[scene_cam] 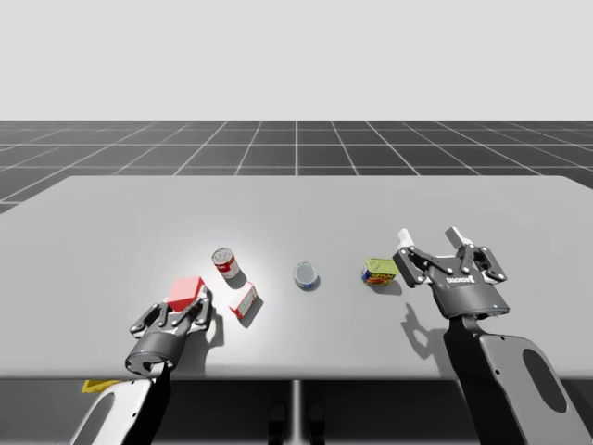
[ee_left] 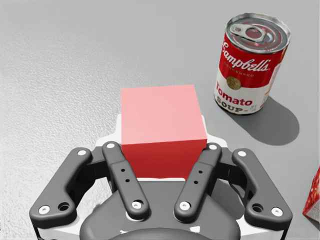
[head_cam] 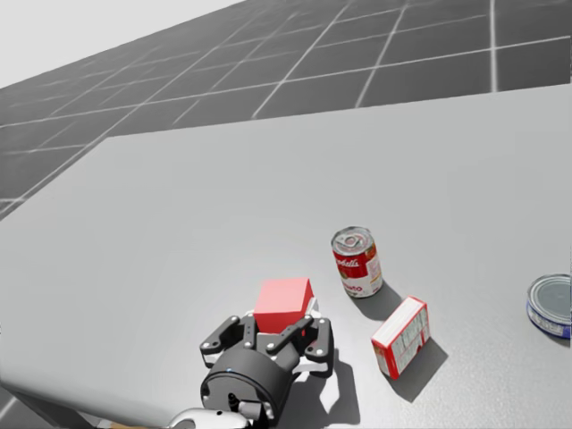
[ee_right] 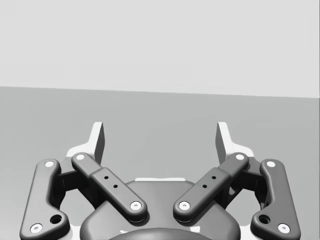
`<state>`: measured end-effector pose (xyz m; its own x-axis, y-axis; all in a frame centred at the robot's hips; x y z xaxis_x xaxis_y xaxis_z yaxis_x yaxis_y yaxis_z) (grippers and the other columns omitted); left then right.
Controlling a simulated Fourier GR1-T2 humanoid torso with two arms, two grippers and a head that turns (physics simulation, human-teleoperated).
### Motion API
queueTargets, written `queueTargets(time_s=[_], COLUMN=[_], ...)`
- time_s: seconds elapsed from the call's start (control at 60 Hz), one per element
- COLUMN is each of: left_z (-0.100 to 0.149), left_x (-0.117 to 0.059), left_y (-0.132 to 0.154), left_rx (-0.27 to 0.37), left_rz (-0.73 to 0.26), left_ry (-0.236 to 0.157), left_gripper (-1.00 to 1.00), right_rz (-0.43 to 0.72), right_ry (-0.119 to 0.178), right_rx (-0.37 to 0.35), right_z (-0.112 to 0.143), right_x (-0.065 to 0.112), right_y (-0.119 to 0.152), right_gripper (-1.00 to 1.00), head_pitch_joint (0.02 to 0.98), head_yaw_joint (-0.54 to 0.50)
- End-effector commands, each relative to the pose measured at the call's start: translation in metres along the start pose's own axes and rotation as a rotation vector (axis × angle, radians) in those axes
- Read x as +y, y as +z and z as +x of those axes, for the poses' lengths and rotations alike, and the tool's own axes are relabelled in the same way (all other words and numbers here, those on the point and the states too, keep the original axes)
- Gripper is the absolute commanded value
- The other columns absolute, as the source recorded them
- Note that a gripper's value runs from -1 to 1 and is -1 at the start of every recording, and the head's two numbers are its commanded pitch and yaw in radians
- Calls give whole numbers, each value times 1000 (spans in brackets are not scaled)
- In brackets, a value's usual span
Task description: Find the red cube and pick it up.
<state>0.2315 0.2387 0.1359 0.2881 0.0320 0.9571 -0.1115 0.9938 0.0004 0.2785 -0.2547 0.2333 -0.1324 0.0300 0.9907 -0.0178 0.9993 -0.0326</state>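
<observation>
Left claw clenched on red cube; cube sits between its fingers (touched from both sides). Soup can ahead, right of claw. Right claw released, fingers spread above table.

the solid red cube hides most of the white pads of my left gripper. beside that gripper the red-and-white cardboard box is cut off by the picture's edge, as is the flat blue-labelled metal tin in the head view. in the high view a yellow scrap under the rim of the grey table cannot be identified
</observation>
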Motion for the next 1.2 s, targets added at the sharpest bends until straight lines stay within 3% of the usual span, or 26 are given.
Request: queueTargets(time_s=[0.017,0.383,0.55,0.633,0.7,0.817,0.95,1.2], left_z=[-23,-26,-18,-6,5,27,49,110], left_x=[-6,-7,-10,-11,-11,-6,0,10], left_y=[5,6,10,14,17,19,21,27], left_rx=[77,88,75,58,41,2,-47,-198], left_rz=[-104,-142,-151,-158,-162,-147,-126,-66], left_ry=[-28,-56,-70,-91,-133,-158,-168,-192], left_gripper=[1000,1000,1000,1000,1000,1000,1000,1000], right_rz=[-2,-7,-11,-10,-13,-23,-22,-11], right_ry=[1,3,2,4,4,8,18,32], right_rx=[0,-3,-5,-5,-5,-15,-11,1], right_z=[0,0,1,1,1,0,0,-1], right_x=[-1,-2,-4,-4,-4,-5,-5,-5], right_y=[0,-1,-1,-1,-1,-2,-2,-2], right_gripper=[-1000,-1000,-1000,-1000,-1000,-1000,-1000,-1000], head_pitch_joint=[620,432,424,424,425,428,429,428], head_yaw_joint=[470,488,487,485,486,489,490,492])
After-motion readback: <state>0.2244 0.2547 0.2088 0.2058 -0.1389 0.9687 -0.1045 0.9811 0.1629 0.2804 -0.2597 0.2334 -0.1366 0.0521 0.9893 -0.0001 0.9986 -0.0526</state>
